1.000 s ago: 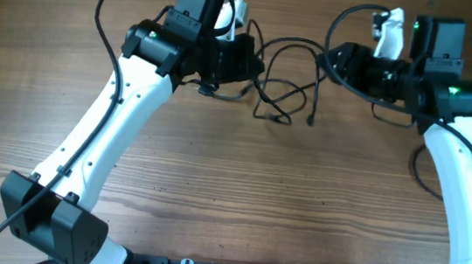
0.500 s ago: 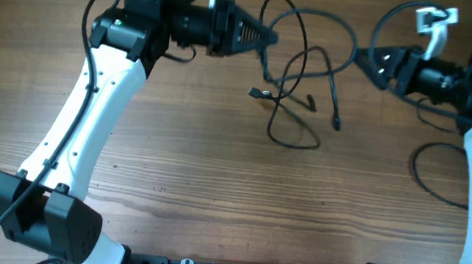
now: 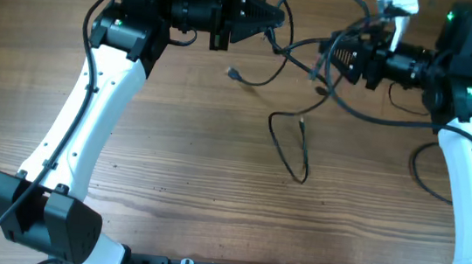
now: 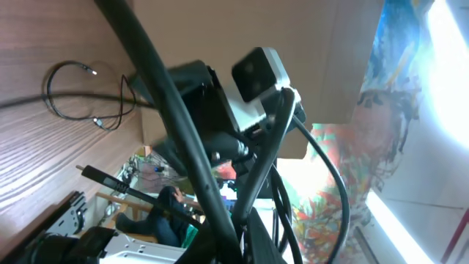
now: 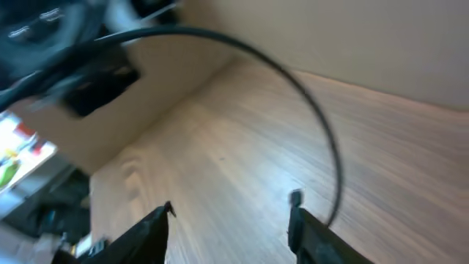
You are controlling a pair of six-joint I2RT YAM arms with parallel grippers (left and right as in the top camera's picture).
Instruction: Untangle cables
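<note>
Two grippers faced each other over the far part of the wooden table (image 3: 211, 200), and the cables (image 3: 289, 57) hung in a loose tangle in the gap between their tips. The left gripper (image 3: 272, 22) was fully closed. Black strands started right at its tip, so it appeared to have a cable pinched there. Its wrist view was filled by out-of-focus black cable running close past the lens, and its own fingers could not be made out.

From that tip one strand rose in a wide arc across to the right gripper (image 3: 325, 53). Another dropped to a small plug end (image 3: 234, 74) hanging in the air just below and behind the left gripper's tip.

The right gripper stood partly open. In its wrist view the two fingertips (image 5: 157, 220) were well apart, with bare wood between them and nothing gripped. A single cable curved ahead of them and came down beside the right-hand finger, with a small plug there. Whether it touched the finger could not be told. From overhead, several strands crossed in front of and around this gripper's fingers.

A separate loop (image 3: 302, 156) of cable lay flat on the table, nearer the arm bases than either gripper and closer to the right one.
</note>
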